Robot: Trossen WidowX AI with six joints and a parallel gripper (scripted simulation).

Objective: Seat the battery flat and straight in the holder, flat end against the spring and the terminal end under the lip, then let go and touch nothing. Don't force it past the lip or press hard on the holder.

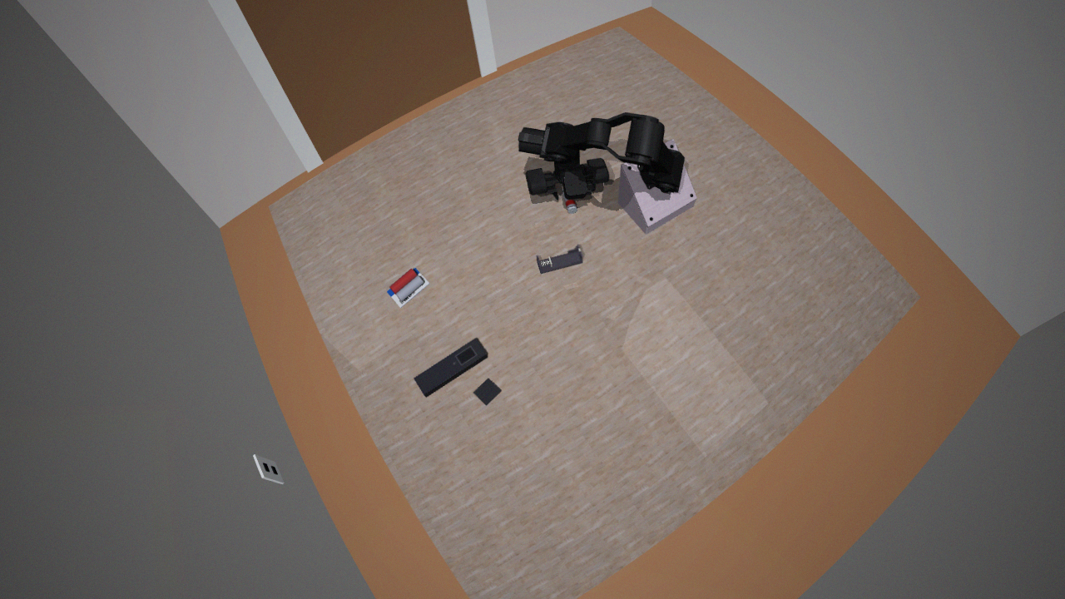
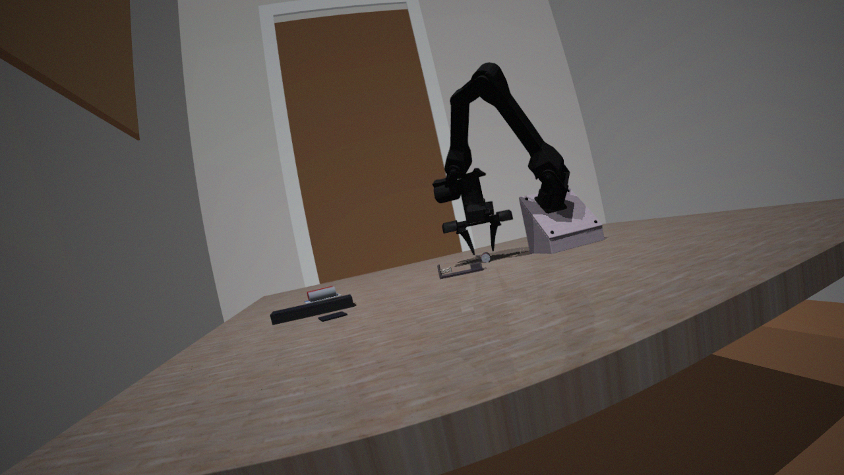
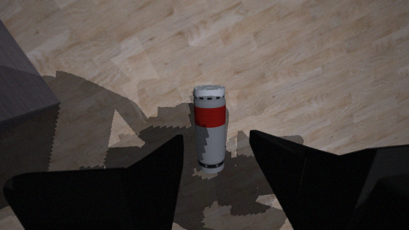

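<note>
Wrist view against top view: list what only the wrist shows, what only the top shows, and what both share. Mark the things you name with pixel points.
Wrist only: the black band near one end of the battery (image 1: 571,205) (image 2: 485,257) (image 3: 209,137), and bare space between it and both fingertips.

Top only: the holder (image 1: 562,260) (image 2: 461,272) with its spring, the long black box (image 1: 445,370) (image 2: 309,310), and the red and grey cylinders on a small tray.

Both: the battery's red band, the open tool (image 1: 569,200) (image 2: 483,253) (image 3: 216,138), and wood-grain tabletop.

The black arm (image 1: 596,134) (image 2: 489,88) arches up and over from its stand, its open hand (image 1: 573,195) (image 2: 483,253) (image 3: 216,138) pointing down, fingers apart, low above the counter (image 1: 476,245) (image 2: 413,354) (image 3: 287,64).
</note>
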